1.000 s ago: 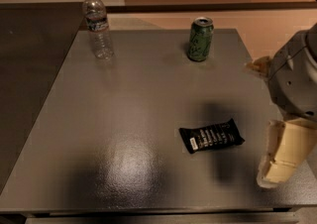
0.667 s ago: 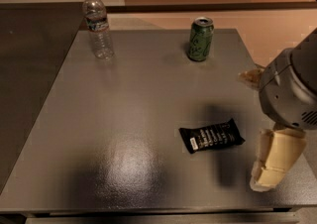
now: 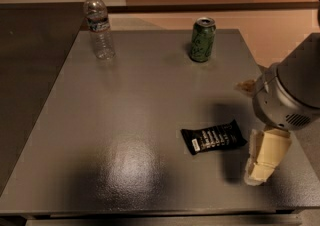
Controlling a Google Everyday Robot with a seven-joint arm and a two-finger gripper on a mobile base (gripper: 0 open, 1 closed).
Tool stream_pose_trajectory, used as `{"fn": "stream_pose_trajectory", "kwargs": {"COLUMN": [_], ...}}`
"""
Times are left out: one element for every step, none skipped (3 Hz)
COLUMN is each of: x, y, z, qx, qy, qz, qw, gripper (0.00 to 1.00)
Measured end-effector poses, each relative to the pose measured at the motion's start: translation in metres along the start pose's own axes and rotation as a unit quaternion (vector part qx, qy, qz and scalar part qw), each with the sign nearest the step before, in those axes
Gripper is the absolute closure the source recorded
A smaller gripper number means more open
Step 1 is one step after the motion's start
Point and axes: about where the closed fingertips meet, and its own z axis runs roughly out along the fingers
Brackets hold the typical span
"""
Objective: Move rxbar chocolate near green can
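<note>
On the right side of the grey table (image 3: 125, 120), in the single camera view, the gripper (image 3: 262, 162) hangs low over the table's near right corner, its cream-coloured end pointing down and a little to the left below the rounded grey housing of the arm (image 3: 290, 95). Whether the gripper is spread wide, narrowed or closed cannot be told from this angle; nothing can be seen held in it. The rxbar chocolate (image 3: 213, 137) lies flat on the tabletop just to the left of the gripper, apart from it, with its long side running roughly left to right, slightly tilted, and its white lettering facing up. A dark shadow falls on the table around and behind the bar. The green can (image 3: 202, 39) stands upright near the far edge of the table, right of centre, well apart from the bar and almost straight beyond it. A clear water bottle (image 3: 98, 25) stands upright at the far left corner, well apart from the can. A broad pale patch of reflected light sits on the tabletop near the front edge, left of the bar.
</note>
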Motion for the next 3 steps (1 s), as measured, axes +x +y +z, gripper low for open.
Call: {"fn": "stream_pose_trajectory", "kwargs": {"x": [0.004,0.002,-0.003], "y": [-0.003,-0.001,0.002], "z": [0.017,0.031,0.041], "qx": [-0.009,-0.019,-0.029], "qy": [-0.013,-0.025,-0.038], "qz": [0.006,0.008,0.01], "qw": [0.9999,0.9995,0.9988], "gripper": [0.0,0.0,0.0]}}
